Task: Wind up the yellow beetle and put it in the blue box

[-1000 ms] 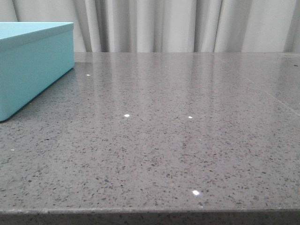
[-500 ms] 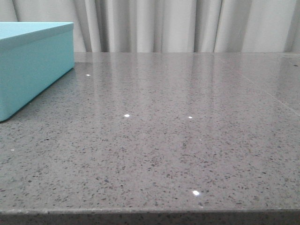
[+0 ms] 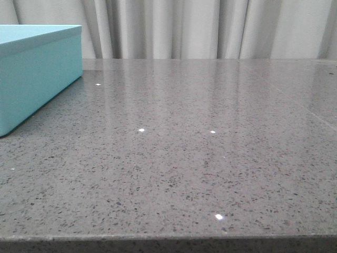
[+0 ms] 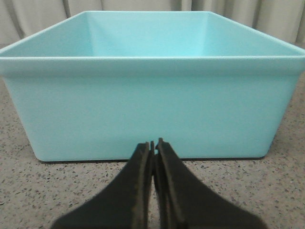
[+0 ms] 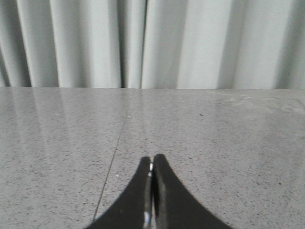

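Pale grey pleated curtains [image 3: 184, 29] hung behind a polished, speckled grey stone surface [image 3: 200, 158] that filled most of the front view. At its far left stood the large, light turquoise-blue rectangular plastic box [image 3: 37, 79], open-topped, and in the left wrist view its interior [image 4: 147, 36] looked empty as far as the near wall allowed, though the floor just behind that wall was hidden. The left pincer [image 4: 153, 145] hovered just in front of the box's near wall, its black fingers clenched together on nothing. The right pincer [image 5: 152, 164] was likewise pressed closed and empty, over bare stone well to the right of the box.

The small yellow toy beetle appeared in none of the three views, so its whereabouts could not be told. Judged from this, the task had either not begun or the car lay somewhere out of sight; neither winding nor storing could be confirmed.

Compared with the front views of a second and half a second before, nothing had visibly changed: box, surface and glints sat the same.
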`<state>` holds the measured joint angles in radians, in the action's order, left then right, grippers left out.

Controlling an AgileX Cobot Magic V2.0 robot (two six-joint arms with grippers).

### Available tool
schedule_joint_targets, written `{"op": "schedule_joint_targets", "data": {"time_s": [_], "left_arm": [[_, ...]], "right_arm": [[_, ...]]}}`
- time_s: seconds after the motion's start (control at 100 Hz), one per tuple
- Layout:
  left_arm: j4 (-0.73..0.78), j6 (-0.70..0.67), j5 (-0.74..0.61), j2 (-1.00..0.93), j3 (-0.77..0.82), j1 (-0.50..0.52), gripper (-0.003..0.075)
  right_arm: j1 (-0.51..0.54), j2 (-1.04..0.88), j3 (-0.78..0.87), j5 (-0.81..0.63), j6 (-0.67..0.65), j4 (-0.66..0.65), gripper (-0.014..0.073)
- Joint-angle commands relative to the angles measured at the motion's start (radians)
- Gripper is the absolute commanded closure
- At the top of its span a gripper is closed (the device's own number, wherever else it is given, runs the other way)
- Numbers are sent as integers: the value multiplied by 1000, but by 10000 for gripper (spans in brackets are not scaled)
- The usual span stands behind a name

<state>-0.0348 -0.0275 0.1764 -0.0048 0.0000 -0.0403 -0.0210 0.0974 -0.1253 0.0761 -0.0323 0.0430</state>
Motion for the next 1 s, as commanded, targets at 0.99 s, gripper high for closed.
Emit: {"op": "schedule_joint_targets", "data": {"time_s": [0.99], "left_arm": [[-9, -3, -78, -33, 22, 2, 739]], "right_arm": [[78, -130, 139, -135, -85, -73, 662]]}}
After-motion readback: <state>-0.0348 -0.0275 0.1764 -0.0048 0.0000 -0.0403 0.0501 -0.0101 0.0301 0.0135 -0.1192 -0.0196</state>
